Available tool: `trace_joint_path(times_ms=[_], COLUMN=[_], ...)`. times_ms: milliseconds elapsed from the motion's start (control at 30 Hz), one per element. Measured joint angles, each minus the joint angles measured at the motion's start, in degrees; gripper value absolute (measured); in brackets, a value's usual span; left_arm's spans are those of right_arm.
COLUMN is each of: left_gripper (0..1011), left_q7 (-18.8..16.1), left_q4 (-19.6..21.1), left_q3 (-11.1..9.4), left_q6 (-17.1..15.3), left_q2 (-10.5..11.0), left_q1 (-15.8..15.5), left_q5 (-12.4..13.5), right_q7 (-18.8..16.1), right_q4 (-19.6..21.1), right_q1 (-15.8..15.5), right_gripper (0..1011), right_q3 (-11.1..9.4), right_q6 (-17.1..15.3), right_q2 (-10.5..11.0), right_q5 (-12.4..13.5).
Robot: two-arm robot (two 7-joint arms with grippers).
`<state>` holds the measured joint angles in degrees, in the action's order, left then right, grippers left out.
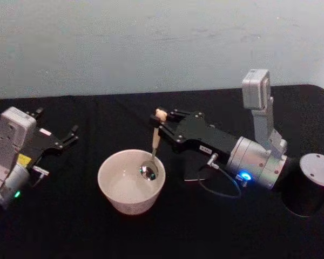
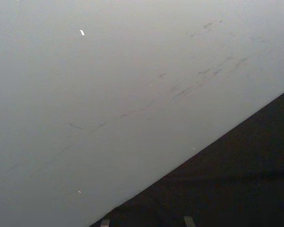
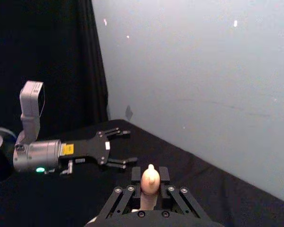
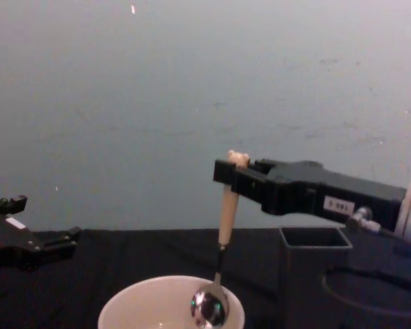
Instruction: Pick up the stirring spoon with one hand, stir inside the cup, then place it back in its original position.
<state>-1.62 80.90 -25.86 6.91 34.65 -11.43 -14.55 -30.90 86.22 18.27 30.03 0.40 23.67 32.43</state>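
The cream-white cup [image 1: 119, 186] stands on the black table in front of me, also low in the chest view [image 4: 140, 308]. The stirring spoon [image 1: 155, 141] hangs upright with its steel bowl [image 4: 209, 307] inside the cup near the right wall. My right gripper [image 1: 161, 123] is shut on the peach handle just below the bear head [image 3: 150, 177], reaching in from the right [image 4: 231, 173]. The dark grey square holder [image 4: 314, 274] stands right of the cup, under the right arm. My left gripper [image 1: 70, 136] rests open at the table's left, well away from the cup.
A dark cylinder with a round grey top [image 1: 317, 170] sits at the table's right edge. A black cable [image 1: 221, 189] loops down from the right wrist near the holder. A pale wall [image 4: 192, 103] rises behind the table's far edge.
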Motion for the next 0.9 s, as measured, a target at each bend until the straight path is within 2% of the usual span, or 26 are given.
trace_joint_path(times_ms=[900], left_gripper=[1001], left_q7=[0.0], left_q4=[0.0], left_q3=[0.0], left_q6=[0.0], left_q2=[0.0], left_q1=[0.0], left_q5=[0.0], right_q7=[-3.4], right_q4=[-3.3], right_q1=[0.7], right_gripper=[215], right_q3=[3.0], right_q6=[1.1], right_q2=[-0.8], right_q5=[-4.1])
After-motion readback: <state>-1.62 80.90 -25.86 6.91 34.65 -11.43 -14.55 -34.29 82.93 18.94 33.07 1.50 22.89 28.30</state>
